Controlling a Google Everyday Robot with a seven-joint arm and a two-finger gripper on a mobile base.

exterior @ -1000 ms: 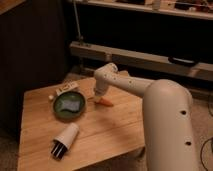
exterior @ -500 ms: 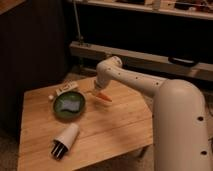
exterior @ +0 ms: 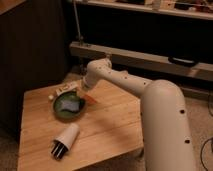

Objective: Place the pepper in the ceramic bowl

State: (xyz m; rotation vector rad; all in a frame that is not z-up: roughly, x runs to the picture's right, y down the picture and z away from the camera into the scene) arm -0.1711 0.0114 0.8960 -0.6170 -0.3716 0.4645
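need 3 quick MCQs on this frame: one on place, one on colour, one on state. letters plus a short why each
1. Where does the white cup lie?
A. inside the bowl
B. on the table, nearer the camera than the bowl
C. on the floor

2. What colour is the bowl?
A. dark green
B. yellow
C. white

3. How does the cup rest?
A. upright
B. upside down on the bowl
C. on its side

Answers:
1 B: the cup is on the wood, apart from the bowl.
2 A: its rim is dark green, with a light blue piece inside.
3 C: it lies lengthwise, dark end toward the table edge.

The gripper is shut on the pepper at the bowl's right rim.
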